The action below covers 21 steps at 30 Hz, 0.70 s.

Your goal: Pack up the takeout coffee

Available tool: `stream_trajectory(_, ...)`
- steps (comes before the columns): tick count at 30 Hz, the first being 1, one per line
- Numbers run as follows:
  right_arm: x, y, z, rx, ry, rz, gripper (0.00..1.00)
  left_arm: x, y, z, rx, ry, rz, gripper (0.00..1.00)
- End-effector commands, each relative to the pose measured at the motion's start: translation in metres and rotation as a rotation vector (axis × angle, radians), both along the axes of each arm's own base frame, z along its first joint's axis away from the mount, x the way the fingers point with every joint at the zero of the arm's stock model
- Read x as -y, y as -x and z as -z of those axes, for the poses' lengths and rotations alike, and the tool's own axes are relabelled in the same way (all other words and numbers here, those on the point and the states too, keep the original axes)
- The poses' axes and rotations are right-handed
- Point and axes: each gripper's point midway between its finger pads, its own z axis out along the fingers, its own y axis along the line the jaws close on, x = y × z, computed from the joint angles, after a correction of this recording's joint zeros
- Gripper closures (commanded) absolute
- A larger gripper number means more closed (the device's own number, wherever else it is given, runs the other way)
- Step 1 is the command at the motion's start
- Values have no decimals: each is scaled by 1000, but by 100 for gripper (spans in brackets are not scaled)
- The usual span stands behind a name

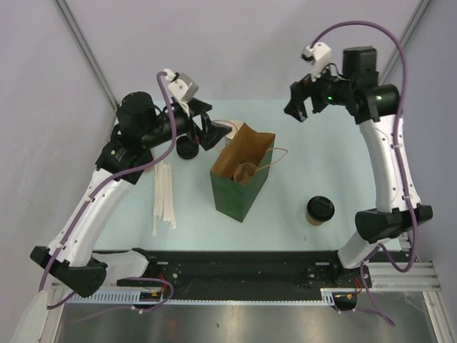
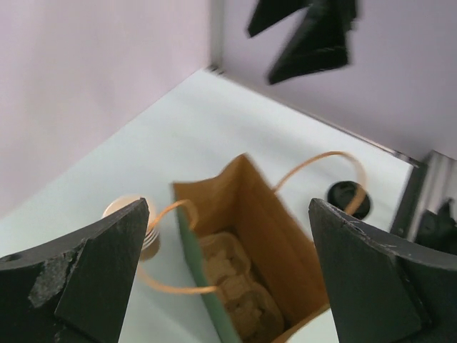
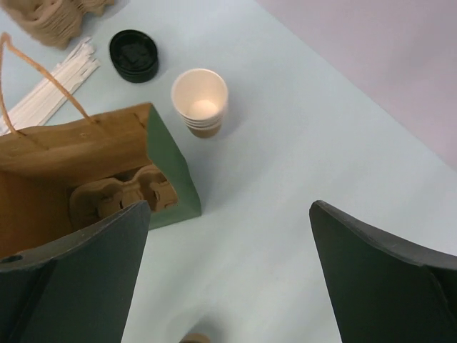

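Note:
The takeout coffee (image 1: 320, 210), a small tan cup with a black lid, stands on the table to the right of the green bag (image 1: 241, 179); its lid (image 2: 348, 199) shows beyond the bag in the left wrist view. The bag stands open with a pulp cup carrier (image 3: 121, 196) inside. My left gripper (image 1: 207, 132) hovers open over the bag's far left corner, and between its fingers I look down into the bag (image 2: 246, 236). My right gripper (image 1: 305, 107) hangs open, high at the back right, well away from the coffee and holding nothing.
A stack of nested tan cups (image 3: 201, 100) and a stack of black lids (image 3: 133, 54) sit behind the bag. White stirrers (image 1: 164, 193) lie left of it. More pulp carriers (image 3: 57, 18) are piled at the far left. Grey walls close the back and sides.

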Motion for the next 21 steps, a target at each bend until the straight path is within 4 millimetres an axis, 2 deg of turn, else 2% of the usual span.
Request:
stream_trajectory(1,48,23,-20,-45,-130,167,0,39,47,-22,158,-82,223,0)
stream_trajectory(2,54,26,-18,-69,-154,198,0,58,62,-26,182,-97,280,0)
stream_trajectory(3,61,30,-16,-79,-160,222,0,66,69,-20,206,-143,316,0)
stream_trajectory(4,75,31,-14,-85,-166,268,0,76,78,-19,223,-164,351,1)
stream_trajectory(5,80,41,-9,-110,-178,295,0,100,99,-20,244,-181,425,1)
stream_trajectory(7,89,49,-3,-130,-186,337,0,119,115,-8,274,-256,488,1)
stream_trajectory(8,100,57,2,-138,-187,381,1,135,140,-11,299,-253,555,0)
stream_trajectory(9,106,60,7,-147,-190,421,0,150,144,4,284,-295,589,0)
stream_trajectory(10,110,65,7,-141,-196,444,0,158,153,6,285,-302,618,0)
stream_trajectory(11,120,72,1,-106,-204,486,0,170,174,7,297,-299,677,0)
stream_trajectory(12,124,77,11,-131,-210,513,0,182,180,20,298,-335,702,0)
stream_trajectory(13,131,80,12,-133,-212,540,0,188,189,26,312,-351,726,1)
stream_trajectory(14,145,84,17,-147,-218,593,0,198,211,32,328,-363,781,1)
stream_trajectory(15,150,93,18,-150,-231,611,0,202,219,40,331,-386,803,0)
stream_trajectory(16,155,96,22,-163,-240,635,0,215,223,57,302,-419,817,0)
stream_trajectory(17,159,101,25,-177,-244,656,0,220,230,63,261,-417,832,0)
stream_trajectory(18,165,106,24,-173,-253,684,1,226,231,68,240,-409,836,0)
stream_trajectory(21,174,114,25,-181,-276,726,0,246,221,100,171,-449,791,1)
